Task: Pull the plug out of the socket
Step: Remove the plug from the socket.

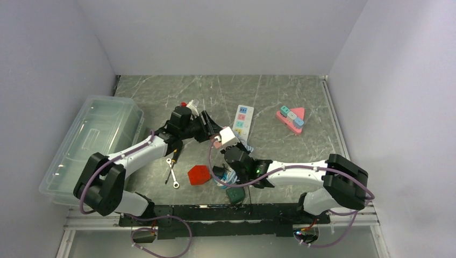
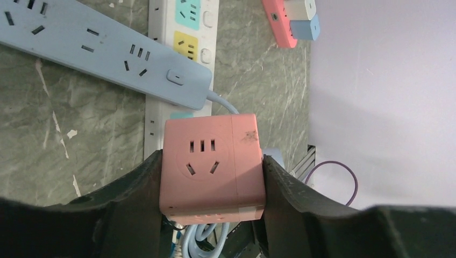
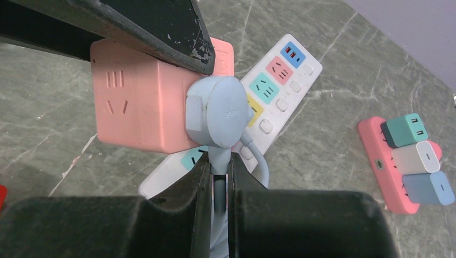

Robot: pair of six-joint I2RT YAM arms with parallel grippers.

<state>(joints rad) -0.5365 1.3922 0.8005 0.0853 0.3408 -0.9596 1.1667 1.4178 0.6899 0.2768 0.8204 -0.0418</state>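
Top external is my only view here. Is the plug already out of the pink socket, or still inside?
Observer: Still inside. In the right wrist view the grey-blue plug sits seated in the side of the pink cube socket.
Operator: Where does the right gripper hold?
Observer: The right gripper is closed on the plug's neck, just below its round head.
Operator: And the left one?
Observer: The left gripper clamps the pink cube socket on two opposite sides.

The cube socket (image 2: 209, 169) is salmon pink with rounded corners. It is held clear of the counter (image 1: 161, 91), over its middle and slightly toward the near edge. One five-hole face is unused. The plug (image 3: 218, 118), a round pale blue-grey disc, sits fully seated in a side face, and its cord (image 3: 219, 161) hangs down.
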